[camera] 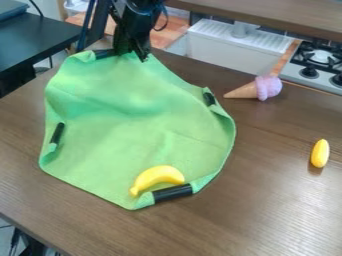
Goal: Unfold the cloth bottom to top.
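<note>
Tabletop (267, 215), brown, wood-grained, carrying the pieces we list first.

Cloth, light green fabric (133, 110), one piece: we find it spread over the left and middle of the tabletop, rounded in outline, with soft wrinkles and an uneven rim. Four short black strips sit at its edges: one at the near edge (172, 193), one at the left (57, 134), one at the right (209, 98), one at the far edge (103, 53).

Banana, curved, yellow (160, 176): lying on the cloth, just beside the near strip.

Oblong piece, smooth, yellow (320, 153): on the bare tabletop at the right, well apart from the cloth.

Ice-cream cone, tan with a pinkish-lilac scoop (267, 88): on its side near the tabletop's far edge, tip towards the cloth.

Gripper, black (138, 49): at the cloth's far edge, beside the far strip. We cannot tell how far open it is, but it has hold of the cloth, keeping that edge raised above the tabletop.

Sink unit, white, with a ribbed top (220, 47): beyond the tabletop; we cannot make out the contents.

Stove, white with black grates and two dark knobs (319, 57): right of the sink unit.

Table, dark (33, 37): at the far left.
</note>
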`<state>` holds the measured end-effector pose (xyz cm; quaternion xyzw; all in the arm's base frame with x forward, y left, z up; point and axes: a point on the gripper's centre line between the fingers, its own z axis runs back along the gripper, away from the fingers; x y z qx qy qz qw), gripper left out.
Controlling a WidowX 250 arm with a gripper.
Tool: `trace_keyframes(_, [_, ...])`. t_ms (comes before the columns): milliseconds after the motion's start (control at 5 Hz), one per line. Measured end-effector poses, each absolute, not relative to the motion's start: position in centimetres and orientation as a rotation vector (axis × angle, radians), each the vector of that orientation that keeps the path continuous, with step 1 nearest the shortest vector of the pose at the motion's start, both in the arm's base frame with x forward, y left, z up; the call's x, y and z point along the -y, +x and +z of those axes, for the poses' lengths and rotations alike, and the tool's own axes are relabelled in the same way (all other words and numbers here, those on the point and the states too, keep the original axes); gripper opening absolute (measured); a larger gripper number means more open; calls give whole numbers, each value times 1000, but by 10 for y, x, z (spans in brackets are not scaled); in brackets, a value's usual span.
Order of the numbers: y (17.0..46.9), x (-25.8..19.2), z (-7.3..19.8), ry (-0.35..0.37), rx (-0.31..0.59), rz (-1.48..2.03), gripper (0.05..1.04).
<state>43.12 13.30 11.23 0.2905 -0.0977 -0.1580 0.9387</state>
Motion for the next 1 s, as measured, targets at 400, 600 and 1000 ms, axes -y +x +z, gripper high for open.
trace_keyframes(400, [441, -139, 103, 427, 327, -336, 49])
trace_keyframes(600, [447, -138, 110, 399, 366, -328, 49])
trace_keyframes(1000, [464, -131, 111, 350, 410, -358, 63])
